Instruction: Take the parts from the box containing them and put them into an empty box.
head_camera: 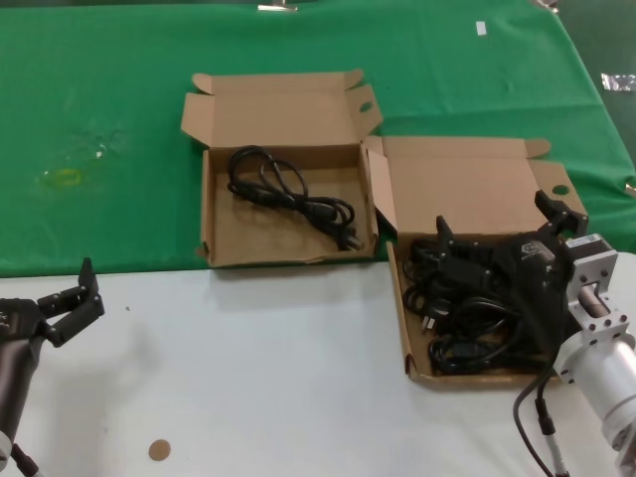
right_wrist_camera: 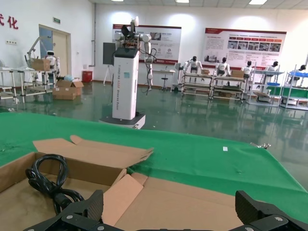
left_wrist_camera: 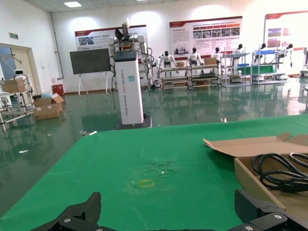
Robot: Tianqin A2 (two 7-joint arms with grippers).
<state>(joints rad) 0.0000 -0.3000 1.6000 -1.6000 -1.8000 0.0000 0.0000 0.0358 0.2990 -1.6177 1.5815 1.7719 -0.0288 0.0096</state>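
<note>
Cords (head_camera: 467, 308) filled the lower-right box (head_camera: 402, 318); right tool (head_camera: 502, 234) hung over them, fingers apart, left tool (head_camera: 75, 298) also apart at lower left.

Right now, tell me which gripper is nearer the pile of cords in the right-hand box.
Right. The right gripper hangs open directly over the cord pile in its box. The left gripper sits open far off, over the white table.

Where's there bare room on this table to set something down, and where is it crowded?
Bare: the white strip in front of both boxes, and the green cloth left of the left box. That box holds one cord. Crowded: the right box, with piled cords and the open right claw.
</note>
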